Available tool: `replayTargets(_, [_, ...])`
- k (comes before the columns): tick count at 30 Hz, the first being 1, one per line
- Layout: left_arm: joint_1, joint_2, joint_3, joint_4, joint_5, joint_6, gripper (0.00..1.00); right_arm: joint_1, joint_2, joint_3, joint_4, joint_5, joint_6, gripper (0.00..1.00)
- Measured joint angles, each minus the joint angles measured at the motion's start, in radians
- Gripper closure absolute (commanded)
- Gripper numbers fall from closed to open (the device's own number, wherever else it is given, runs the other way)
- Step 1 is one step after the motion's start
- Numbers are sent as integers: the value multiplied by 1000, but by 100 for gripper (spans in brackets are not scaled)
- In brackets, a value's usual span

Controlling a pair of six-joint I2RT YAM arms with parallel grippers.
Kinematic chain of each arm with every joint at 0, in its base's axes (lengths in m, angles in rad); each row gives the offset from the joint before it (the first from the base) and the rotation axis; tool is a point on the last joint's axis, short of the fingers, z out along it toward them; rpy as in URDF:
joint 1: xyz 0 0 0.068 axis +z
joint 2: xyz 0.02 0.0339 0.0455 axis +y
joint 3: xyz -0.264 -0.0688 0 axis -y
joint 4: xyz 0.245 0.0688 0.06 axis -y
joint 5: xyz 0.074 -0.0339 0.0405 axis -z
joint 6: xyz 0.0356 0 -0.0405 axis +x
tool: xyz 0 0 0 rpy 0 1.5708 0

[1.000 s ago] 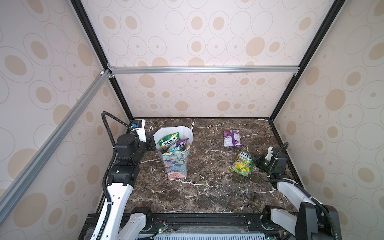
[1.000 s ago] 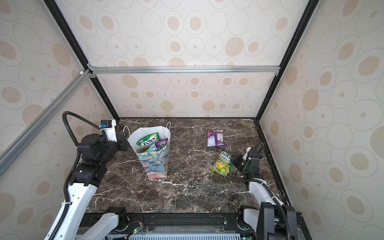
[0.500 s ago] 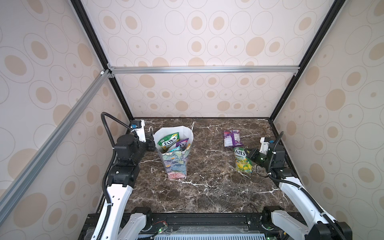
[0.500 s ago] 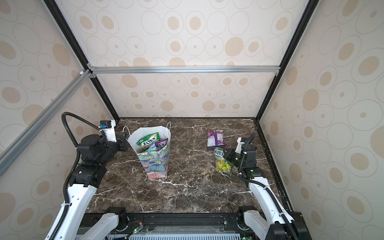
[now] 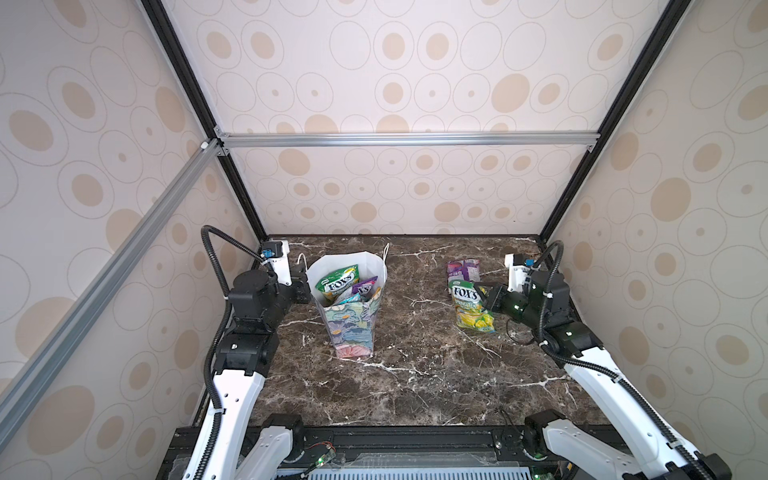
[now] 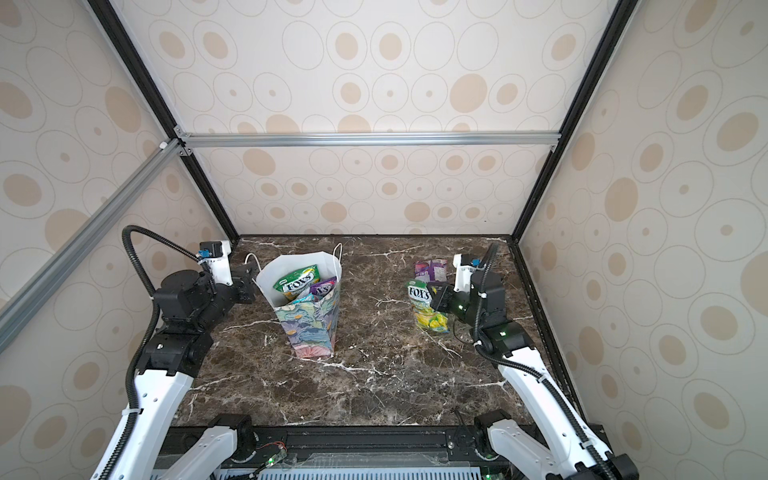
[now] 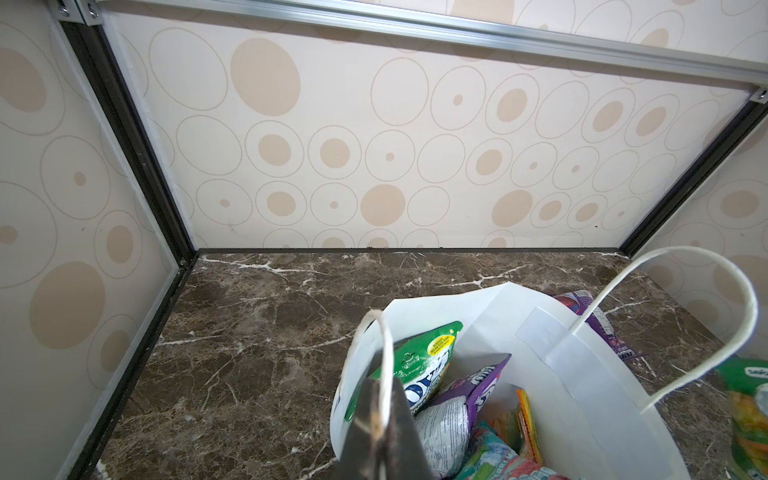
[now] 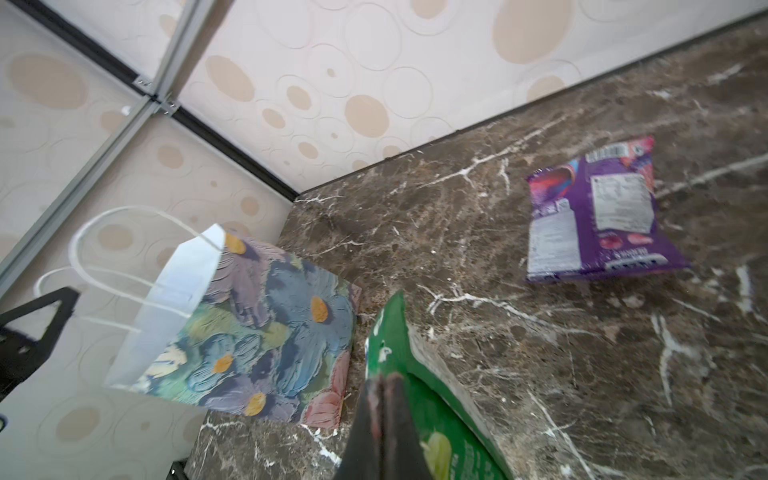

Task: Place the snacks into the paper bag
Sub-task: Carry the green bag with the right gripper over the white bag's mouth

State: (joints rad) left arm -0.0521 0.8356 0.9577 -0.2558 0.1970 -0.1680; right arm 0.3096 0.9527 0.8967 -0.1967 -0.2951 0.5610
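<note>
"fox's" on the green packet (image 5: 337, 280), "fox's" on the yellow-green packet (image 5: 467, 305)

Left gripper (image 7: 378, 401), right gripper (image 8: 384, 388) (both closed)

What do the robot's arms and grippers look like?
Left arm and right arm: white links, black joint housings, black corrugated cable looped to each wrist, white camera mounts with blue connectors. Green lights glow on the right arm. Left gripper and right gripper: dark tapered fingers.

Right pincer (image 5: 482, 293) has risen off its low spot and reached farther out. The yellow-green packet (image 5: 469, 309) clamped in it came along, swung from slanted to lengthwise, its top edge now just beside the purple packet (image 5: 463, 270) beyond the pincer.
</note>
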Motion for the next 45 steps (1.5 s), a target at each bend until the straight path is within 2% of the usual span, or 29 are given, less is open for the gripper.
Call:
replayTargets(7, [0,0,0,0,-5,0,95,158,27,167,-23,58,-62,100])
replayTargets(15, [0,-1,0,0,-5,0,95,301,210,403,-44,95,-142,100])
replayTargets(33, [0,-2,0,-1,-12,0,94,500,455,785,-35,110,-271,100])
replayTargets(45, [0,-2,0,-1,-16,0,94,602,687,1026,-43,93,-306,100])
